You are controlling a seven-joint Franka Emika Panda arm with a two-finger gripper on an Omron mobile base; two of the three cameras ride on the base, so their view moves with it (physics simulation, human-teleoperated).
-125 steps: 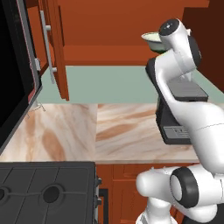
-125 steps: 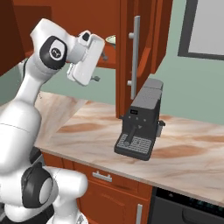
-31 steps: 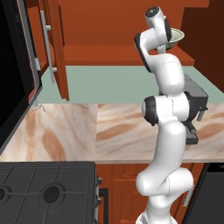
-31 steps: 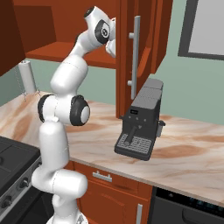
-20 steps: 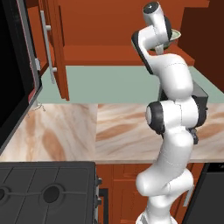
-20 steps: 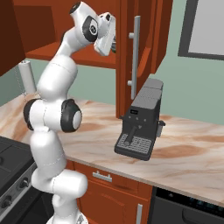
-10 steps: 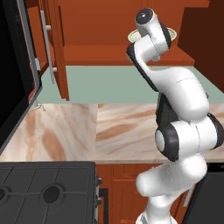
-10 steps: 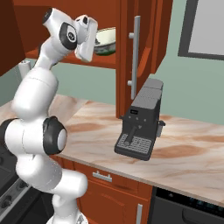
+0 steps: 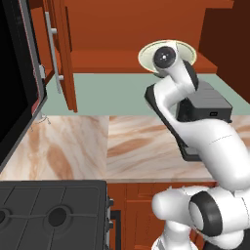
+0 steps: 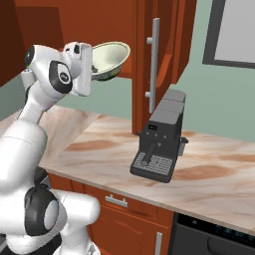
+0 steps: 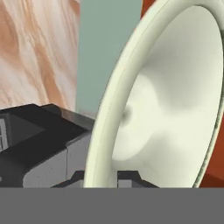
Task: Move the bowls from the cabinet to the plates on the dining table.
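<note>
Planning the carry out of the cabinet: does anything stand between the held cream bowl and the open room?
The jaws are shut on the cream bowl's rim, outside the cabinet. The open cabinet door stands right beside it, with the coffee machine on the counter below. The dining table is not visible.

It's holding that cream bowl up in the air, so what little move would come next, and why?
Probably carry the cream bowl clear of the cabinet, then turn away. The fingers pinch its rim, it hangs tilted above the counter beside the coffee machine, and no plates are here.
</note>
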